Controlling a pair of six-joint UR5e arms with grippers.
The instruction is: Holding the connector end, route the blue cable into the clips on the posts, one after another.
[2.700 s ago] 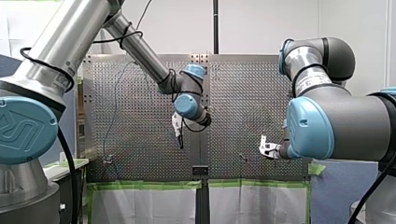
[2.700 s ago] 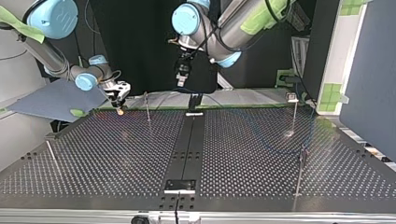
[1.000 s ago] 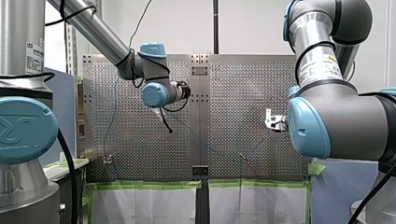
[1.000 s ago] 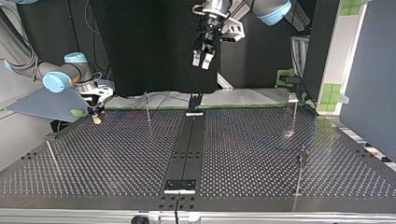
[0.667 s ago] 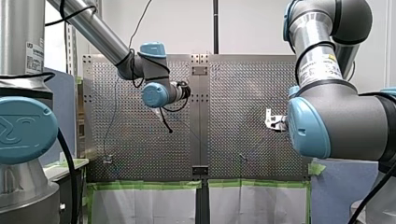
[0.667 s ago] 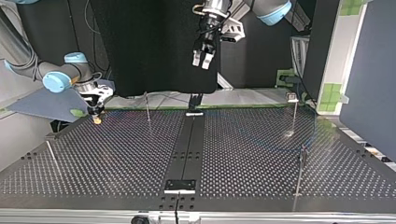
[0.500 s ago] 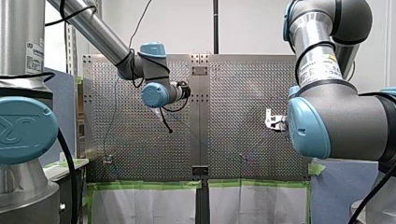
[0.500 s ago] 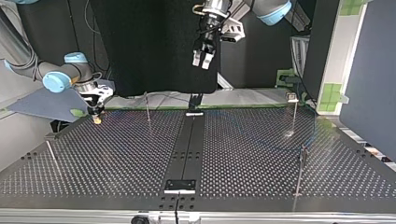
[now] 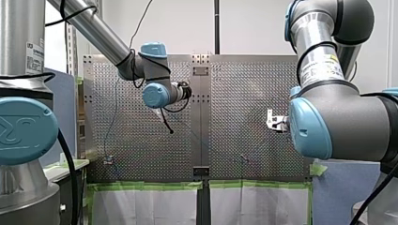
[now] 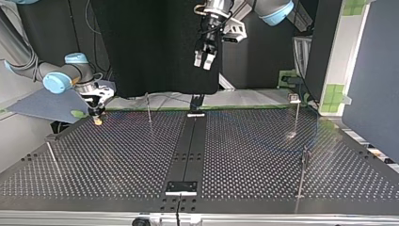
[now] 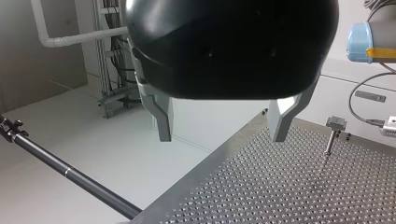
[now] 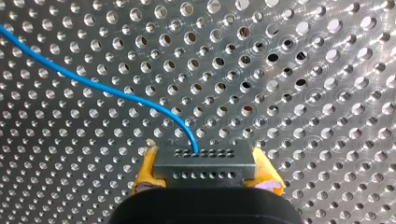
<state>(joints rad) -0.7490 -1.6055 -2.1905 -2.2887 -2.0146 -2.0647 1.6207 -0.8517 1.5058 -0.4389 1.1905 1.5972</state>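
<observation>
Presently, my right gripper [image 12: 204, 161] is clamped on the grey connector [image 12: 205, 170], with its yellow pads [image 12: 145, 169] pressed against the two sides of the block. The blue cable [image 12: 93, 80] leaves the connector's perforated face and curves away over the perforated table [image 12: 317, 98]. Whether it touches the surface cannot be told. In the top view this gripper sits low, just above the table's far corner at the view's left.

My left gripper [image 11: 223, 133] stands wide open, its metal fingers [image 11: 163, 119] well apart. In the top view it hangs high above the far edge, near the middle. A post [image 11: 330, 140] with a clip head stands upright on the table ahead of it. The top view shows further posts [image 10: 148, 107], one near the right gripper and two at the view's right. Whether the cable sits in any clip cannot be told.
</observation>
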